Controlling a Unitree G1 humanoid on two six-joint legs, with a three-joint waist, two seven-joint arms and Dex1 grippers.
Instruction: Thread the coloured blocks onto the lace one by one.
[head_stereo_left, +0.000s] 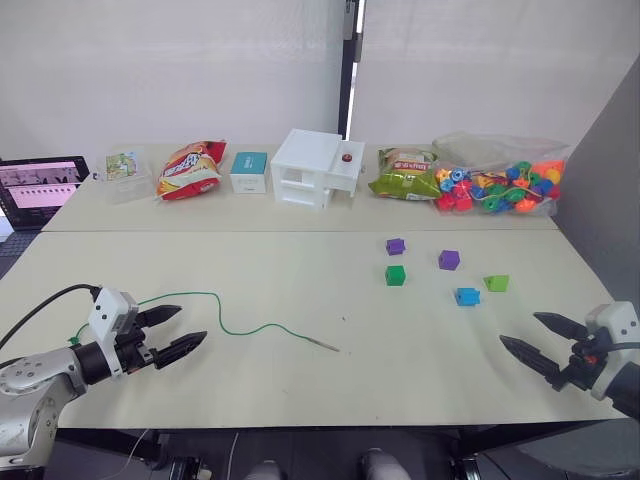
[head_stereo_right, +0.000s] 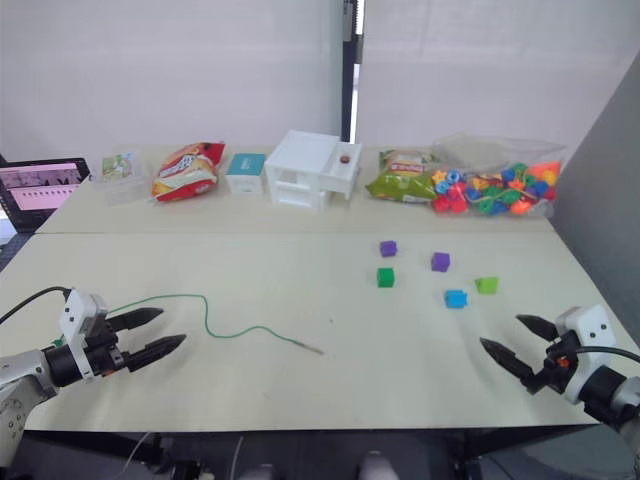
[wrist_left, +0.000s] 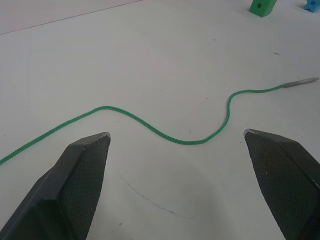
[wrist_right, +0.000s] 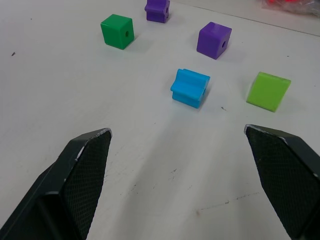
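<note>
Left eye view: the lace (head_stereo_left: 250, 328) is lying loose on the table (head_stereo_left: 300, 390), curving from the robot's left side toward the middle, its stiff tip (head_stereo_left: 325, 346) pointing toward the blocks but well apart from them.
Beads threaded: none is sitting on the cord; all five blocks are resting free on the tabletop, so the job is looking not yet begun.
Blocks: two purple cubes (head_stereo_left: 396, 246) (head_stereo_left: 449, 260), a dark green cube (head_stereo_left: 395, 275), a blue flower-shaped block (head_stereo_left: 467, 296) and a lime green wedge (head_stereo_left: 496, 283) are clustering on the right half, none touching another.
Left gripper (head_stereo_left: 170, 333): its fingers are standing apart, holding nothing, hovering just beside the cord's near stretch.
Right gripper (head_stereo_left: 540, 340): its fingers are spread wide and holding nothing, facing the blue block, with the cluster lying ahead of it.
What is left: picking up the tip, taking a first block, and threading all five, as I judge it.
</note>
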